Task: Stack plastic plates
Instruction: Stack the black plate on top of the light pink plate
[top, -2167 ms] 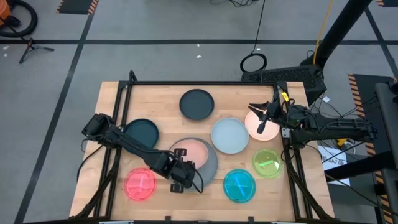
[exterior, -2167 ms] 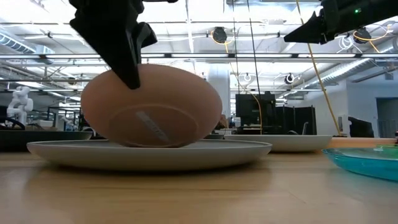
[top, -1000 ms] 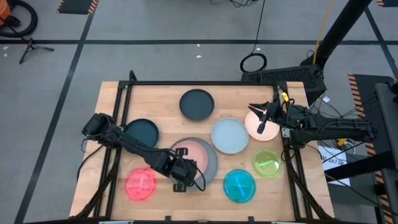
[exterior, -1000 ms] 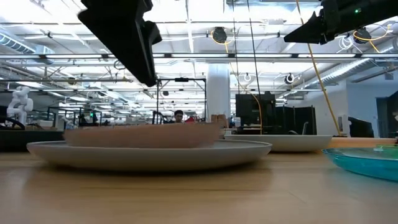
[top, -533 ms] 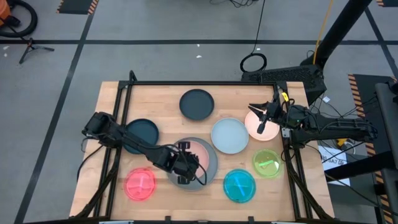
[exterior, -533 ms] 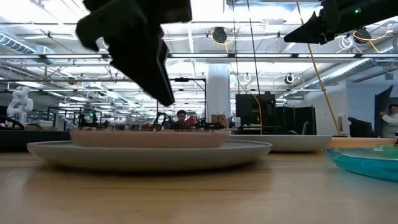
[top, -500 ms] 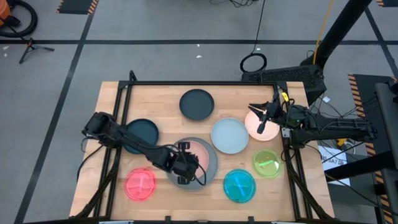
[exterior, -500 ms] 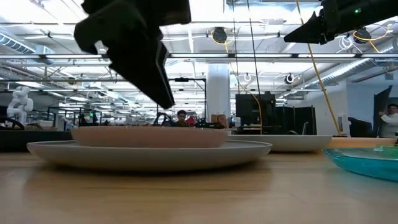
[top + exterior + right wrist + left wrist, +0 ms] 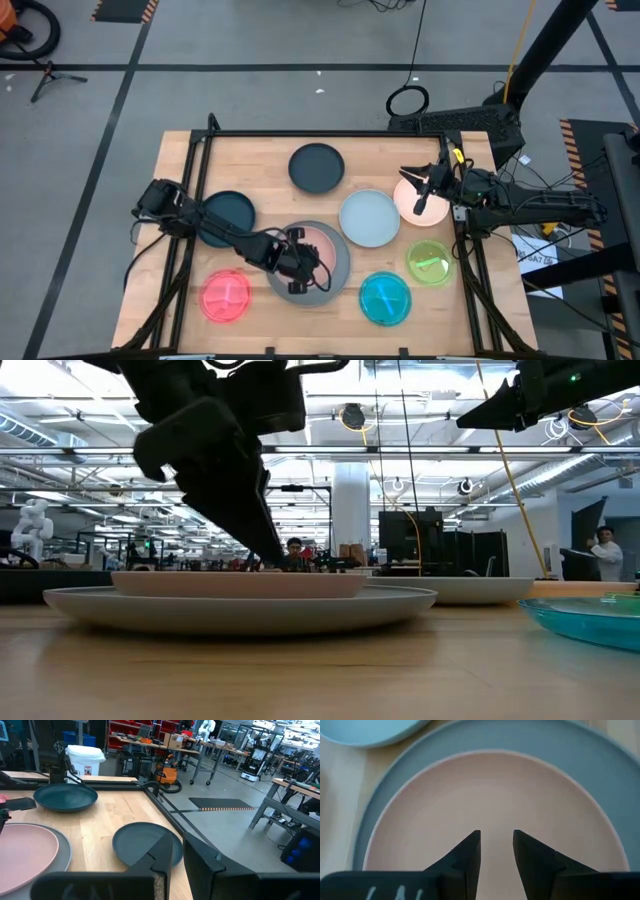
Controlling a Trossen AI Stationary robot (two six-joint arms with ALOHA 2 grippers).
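The wooden table (image 9: 180, 170) carries all the plates, and the largest, the grey plate (image 9: 343, 262), lies near its front middle with a peach-pink plate (image 9: 322, 244) seated flat inside it (the grey rim shows as a ring all round it in the left wrist view). The left gripper (image 9: 297, 272) hangs over that pink plate, its two dark fingers (image 9: 469, 853) a narrow gap apart and holding nothing. Just beside the grey plate sits the pale blue plate (image 9: 369, 217), and beyond that the second peach-pink plate (image 9: 405, 194), over which the right gripper (image 9: 424, 193) waits at the table's right edge, its fingers slightly parted and empty. One dark teal plate (image 9: 317, 167) lies toward the back and the other dark teal plate (image 9: 228, 214) at the left, partly under the left arm. Along the front lie the smaller translucent ones: the red plate (image 9: 226, 296), the cyan plate (image 9: 385, 298) and the green plate (image 9: 429, 262), each apart from its neighbours.
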